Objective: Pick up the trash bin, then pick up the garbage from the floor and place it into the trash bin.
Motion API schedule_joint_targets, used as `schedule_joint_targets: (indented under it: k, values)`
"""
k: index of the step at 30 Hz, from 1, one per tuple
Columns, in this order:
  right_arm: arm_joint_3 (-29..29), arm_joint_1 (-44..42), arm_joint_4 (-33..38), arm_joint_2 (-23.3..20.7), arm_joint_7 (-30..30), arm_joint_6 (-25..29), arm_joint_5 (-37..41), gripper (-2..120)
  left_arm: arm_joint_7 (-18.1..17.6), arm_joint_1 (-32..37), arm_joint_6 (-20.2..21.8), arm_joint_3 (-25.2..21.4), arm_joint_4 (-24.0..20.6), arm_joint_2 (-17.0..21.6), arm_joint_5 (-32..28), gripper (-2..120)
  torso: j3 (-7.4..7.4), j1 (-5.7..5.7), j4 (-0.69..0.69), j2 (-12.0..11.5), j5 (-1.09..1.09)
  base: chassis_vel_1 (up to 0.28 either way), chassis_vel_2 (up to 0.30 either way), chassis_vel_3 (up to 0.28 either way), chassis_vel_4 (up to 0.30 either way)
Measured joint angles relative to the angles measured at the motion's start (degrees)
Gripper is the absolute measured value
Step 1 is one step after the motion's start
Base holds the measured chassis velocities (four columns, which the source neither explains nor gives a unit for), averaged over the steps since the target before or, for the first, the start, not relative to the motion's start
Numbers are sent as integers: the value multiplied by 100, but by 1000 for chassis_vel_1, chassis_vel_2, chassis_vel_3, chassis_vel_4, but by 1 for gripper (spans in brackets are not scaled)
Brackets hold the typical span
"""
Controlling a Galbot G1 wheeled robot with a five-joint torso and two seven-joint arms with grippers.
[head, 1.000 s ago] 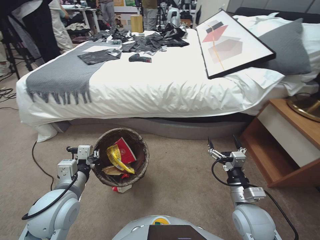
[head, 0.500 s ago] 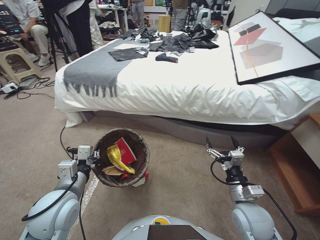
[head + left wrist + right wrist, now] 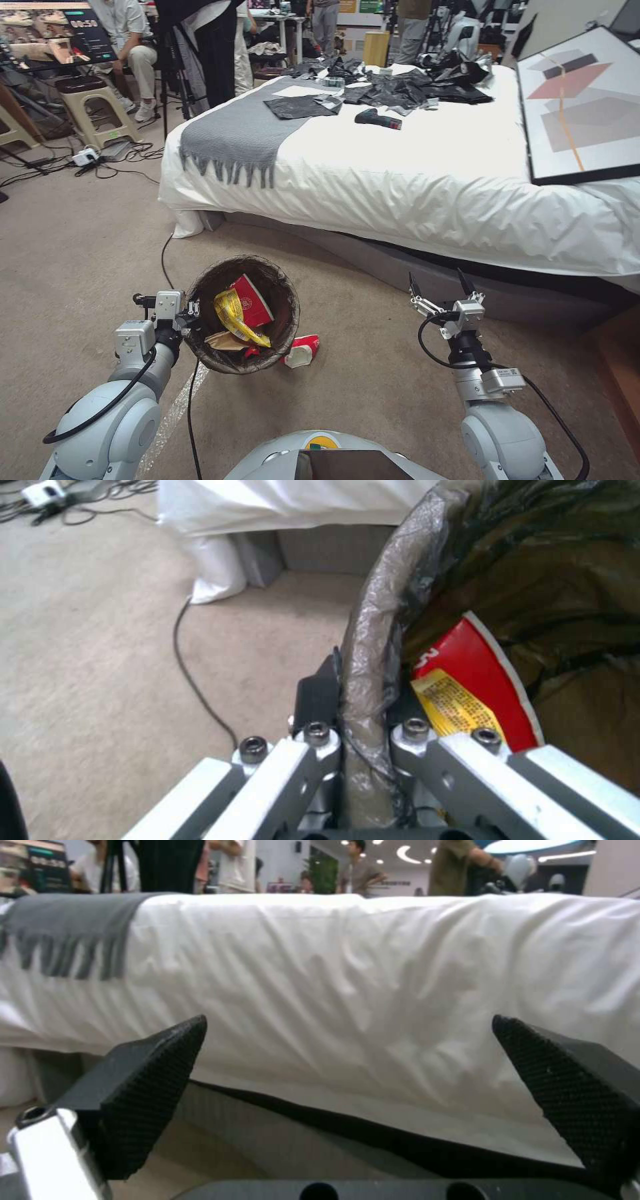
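The left gripper [image 3: 193, 312] is clamped on the bag-covered rim of the trash bin [image 3: 280, 293], at the bin's nine o'clock, and carries it clear of the carpet [image 3: 87, 253]. Inside lie a yellow wrapper [image 3: 233, 319] and a red carton [image 3: 252, 300]. The bin looks light but its liner is slick, so the pinch on the stiff rim suits it. On the floor at the bin's four o'clock lies a red-and-white carton [image 3: 301, 351], probably thin card that crushes easily; take it across its flat sides. The right gripper [image 3: 441, 288] hangs empty, fingers spread wide, before the bed [image 3: 413, 180].
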Motion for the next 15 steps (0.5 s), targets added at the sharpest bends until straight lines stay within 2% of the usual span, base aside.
schedule_joint_targets:
  k: [15]
  values:
    - [-162, 82, 36, 17, 49, -84, -67, 100, 5, -12, -5, -45, -28, 54, -44, 3, 0, 0, 0, 0, 0, 71, 84, 79, 74]
